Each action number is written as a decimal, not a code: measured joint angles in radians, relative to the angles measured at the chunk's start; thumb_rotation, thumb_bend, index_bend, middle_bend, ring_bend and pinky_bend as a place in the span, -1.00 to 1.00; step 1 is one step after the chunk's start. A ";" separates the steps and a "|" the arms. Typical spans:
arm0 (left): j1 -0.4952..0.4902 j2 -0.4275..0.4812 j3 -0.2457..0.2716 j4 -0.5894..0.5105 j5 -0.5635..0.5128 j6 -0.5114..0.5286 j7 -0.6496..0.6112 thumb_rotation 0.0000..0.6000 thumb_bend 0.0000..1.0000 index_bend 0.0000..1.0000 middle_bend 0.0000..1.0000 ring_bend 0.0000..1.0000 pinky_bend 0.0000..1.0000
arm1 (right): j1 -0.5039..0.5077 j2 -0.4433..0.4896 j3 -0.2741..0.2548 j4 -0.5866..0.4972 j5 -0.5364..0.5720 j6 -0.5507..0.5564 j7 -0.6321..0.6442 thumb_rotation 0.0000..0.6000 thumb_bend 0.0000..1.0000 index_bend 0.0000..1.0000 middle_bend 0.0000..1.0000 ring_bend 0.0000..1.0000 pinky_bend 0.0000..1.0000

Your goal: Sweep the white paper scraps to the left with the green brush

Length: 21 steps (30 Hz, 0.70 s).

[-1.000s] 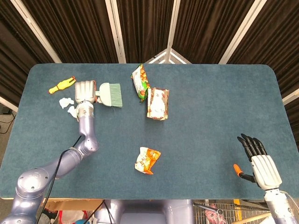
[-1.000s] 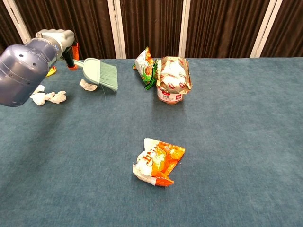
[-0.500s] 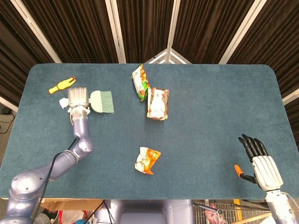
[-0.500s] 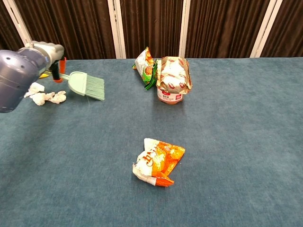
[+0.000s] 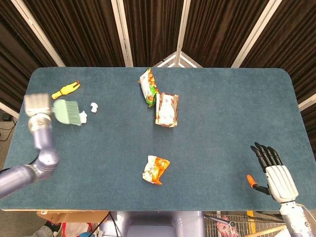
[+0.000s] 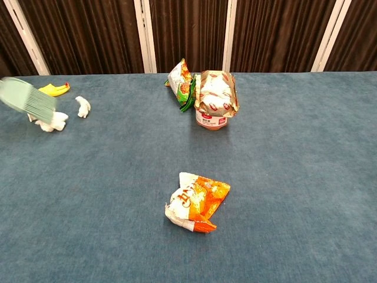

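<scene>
My left hand holds the green brush by its handle at the table's left edge, bristles pointing right. In the chest view only the blurred brush shows, at the far left. One white paper scrap lies right at the bristle tips; in the chest view it sits partly under the brush head. A second scrap lies a little further right, apart from the brush, and shows as scrap in the chest view. My right hand rests at the front right corner, fingers spread and holding nothing.
A yellow toy lies just behind the brush. A green snack bag and a red-and-white bag sit at the table's back centre. An orange bag lies near the front centre.
My left hand has swept the brush far to the left, out to the table's edge. The scraps have shifted; two now lie right of the brush head. The right hand is still.
</scene>
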 measured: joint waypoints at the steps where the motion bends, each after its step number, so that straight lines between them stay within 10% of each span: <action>1: 0.008 0.019 -0.003 -0.015 0.004 0.001 -0.014 1.00 0.63 0.60 1.00 1.00 1.00 | 0.000 0.000 0.000 0.000 0.000 0.000 -0.001 1.00 -0.31 -1.00 -1.00 -1.00 -1.00; 10: 0.021 0.026 -0.037 -0.032 0.170 -0.020 -0.263 1.00 0.63 0.60 1.00 1.00 1.00 | 0.003 -0.005 0.000 0.000 0.002 -0.008 -0.010 1.00 -0.31 -1.00 -1.00 -1.00 -1.00; 21: -0.103 -0.255 -0.020 0.253 0.194 -0.067 -0.318 1.00 0.63 0.60 1.00 1.00 1.00 | 0.003 0.000 0.005 0.003 0.021 -0.014 0.007 1.00 -0.31 -1.00 -1.00 -1.00 -1.00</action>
